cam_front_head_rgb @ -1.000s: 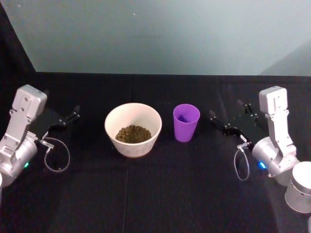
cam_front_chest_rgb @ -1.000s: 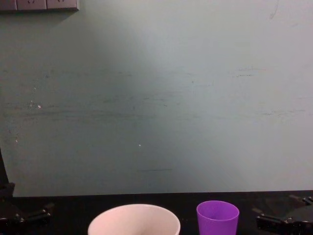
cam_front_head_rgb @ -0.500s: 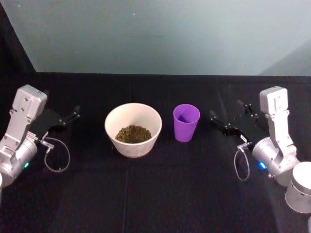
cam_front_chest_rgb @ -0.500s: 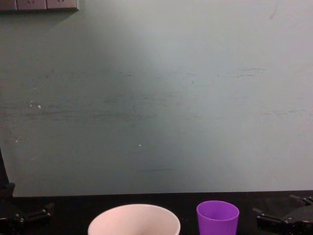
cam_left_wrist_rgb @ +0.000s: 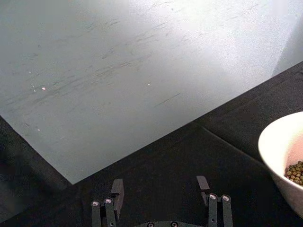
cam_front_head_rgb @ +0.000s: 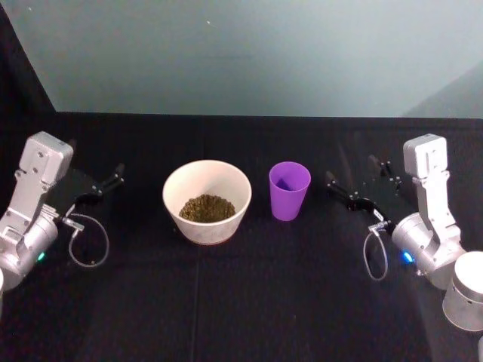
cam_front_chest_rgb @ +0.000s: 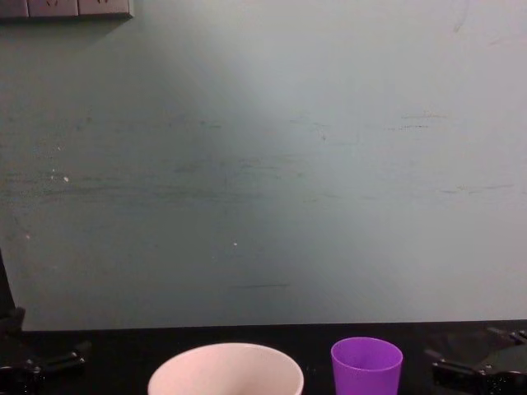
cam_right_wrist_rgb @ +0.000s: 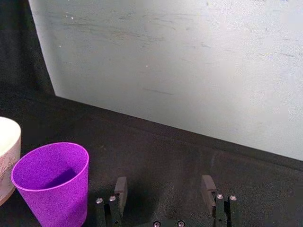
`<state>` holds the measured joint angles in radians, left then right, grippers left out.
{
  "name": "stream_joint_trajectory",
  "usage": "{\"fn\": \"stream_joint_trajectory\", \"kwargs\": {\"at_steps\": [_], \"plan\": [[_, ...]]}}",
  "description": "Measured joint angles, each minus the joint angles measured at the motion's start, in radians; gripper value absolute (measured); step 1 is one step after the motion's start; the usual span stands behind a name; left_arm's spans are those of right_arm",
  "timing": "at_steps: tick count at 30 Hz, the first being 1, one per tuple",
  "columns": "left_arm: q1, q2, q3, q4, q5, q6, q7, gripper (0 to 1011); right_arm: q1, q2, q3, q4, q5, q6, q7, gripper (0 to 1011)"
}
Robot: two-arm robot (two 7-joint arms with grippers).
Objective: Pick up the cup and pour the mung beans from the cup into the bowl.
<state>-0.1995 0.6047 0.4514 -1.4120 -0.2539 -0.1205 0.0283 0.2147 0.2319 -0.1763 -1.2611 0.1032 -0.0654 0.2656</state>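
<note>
The cup (cam_front_head_rgb: 289, 190) stands upright on the black tabletop (cam_front_head_rgb: 249, 302), just right of the bowl (cam_front_head_rgb: 206, 200) and apart from it; mung beans (cam_front_head_rgb: 207, 207) lie in the bowl's bottom; the right end effector (cam_front_head_rgb: 355, 181) sits beside the cup without touching, fingers spread wide and holding nothing; the left end effector (cam_front_head_rgb: 106, 183) rests off to the bowl's left, likewise spread and empty.

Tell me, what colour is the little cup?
Bright purple; the cup shows best in the right wrist view.
</note>
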Motion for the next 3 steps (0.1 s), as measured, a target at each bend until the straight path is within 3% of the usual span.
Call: {"fn": "stream_joint_trajectory", "kwargs": {"at_steps": [3], "plan": [[0.0, 0.0, 0.0, 0.0, 0.0, 0.0, 0.0, 1000, 0.0, 0.0, 0.0, 0.0, 0.0, 0.0, 0.0, 1003]]}}
